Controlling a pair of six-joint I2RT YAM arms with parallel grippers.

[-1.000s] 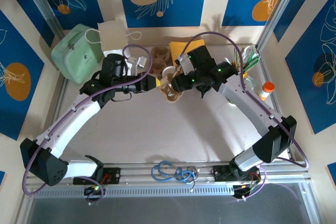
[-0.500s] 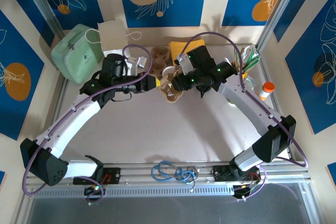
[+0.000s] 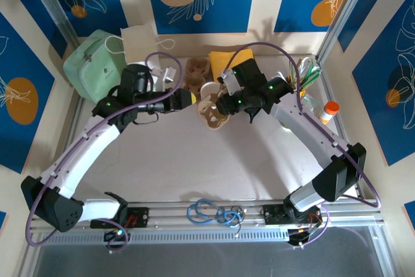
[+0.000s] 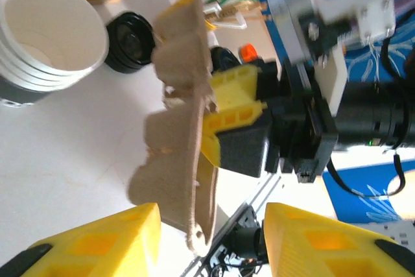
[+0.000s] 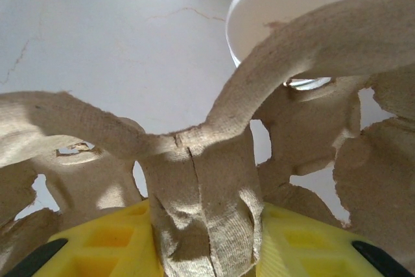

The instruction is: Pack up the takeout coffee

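The takeout coffee cups are white and open, with the black lids lying apart. Both arms meet over a brown pulp carrier (image 3: 213,112) at the back middle of the table (image 3: 194,160). It sits just in front of a stack of white cups (image 3: 207,89).

The right gripper (image 5: 206,235) is clamped on the carrier's middle rib, one yellow finger on each side. The left gripper (image 4: 211,215) has its fingers apart, with nothing between them.

Black lids (image 4: 130,43) lie beside the stack. Behind it are a second carrier (image 3: 198,69) and a flat yellow packet (image 3: 224,61). A green bag (image 3: 97,63) and a white paper bag (image 3: 139,40) stand at the back left.

The two arms cover part of the back row. In the right wrist view the carrier's cells are cut off at the edges.
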